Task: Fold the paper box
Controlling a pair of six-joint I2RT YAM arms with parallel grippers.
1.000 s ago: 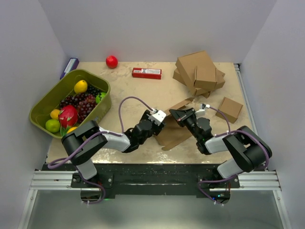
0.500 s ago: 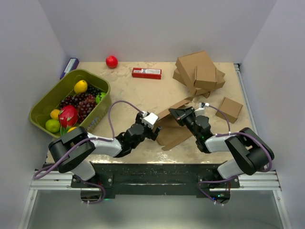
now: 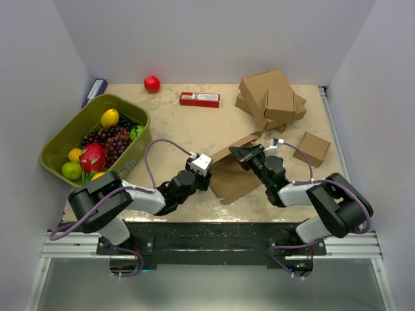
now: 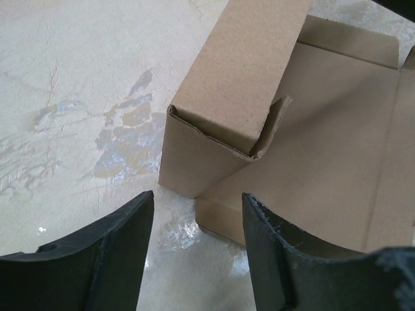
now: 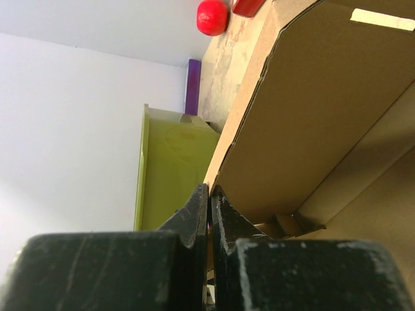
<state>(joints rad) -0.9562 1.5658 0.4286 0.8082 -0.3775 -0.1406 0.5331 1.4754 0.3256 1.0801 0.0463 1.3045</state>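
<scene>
Near the middle of the worktop (image 3: pixel 175 123), toward its near edge: the box (image 3: pixel 238 184), half folded, lying between the two grippers. Long axis running from near left to far right. One wall (image 3: pixel 251 140) raised along the far-left side; the flat open panel facing right and near.

Left gripper (image 3: pixel 207 176): jaws apart, empty, aimed right at the near-left end of the box. Just short of it, not touching. In the left wrist view, the folded corner of the box (image 4: pixel 246 71) straight ahead of the gripper (image 4: pixel 194 256), with a small tab (image 4: pixel 275 126) standing loose at that corner.

Right gripper (image 3: pixel 238 153): jaws together, clamped on the thin top edge of the raised wall. In the right wrist view, the box (image 5: pixel 311 116) rising away from the gripper (image 5: pixel 209 197).

Both arms judged about equally near; free for the next move, only the left. Probably next: to push the loose tab inward from the left, holding the wall upright from the right. Some risk of sliding the whole box sideways instead.
</scene>
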